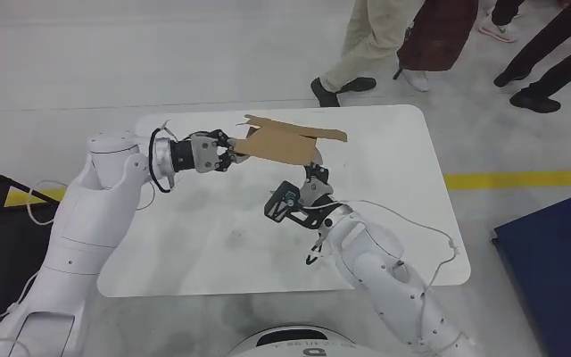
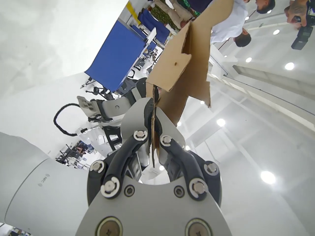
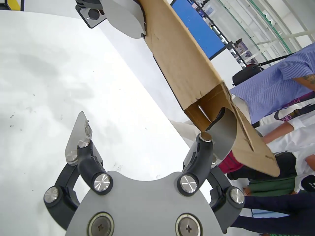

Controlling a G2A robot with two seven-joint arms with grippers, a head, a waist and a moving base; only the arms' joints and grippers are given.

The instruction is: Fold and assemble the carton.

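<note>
Left gripper (image 2: 153,114) pinches the carton (image 3: 177,57) by 1 edge, right gripper (image 3: 151,121) is spread with 1 finger in its open end; the carton appears barely opened, with its flaps unfolded.

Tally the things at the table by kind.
carton: 1
grippers: 2 (left gripper shut on the carton, right gripper open)
table: 1
Total: 4
</note>
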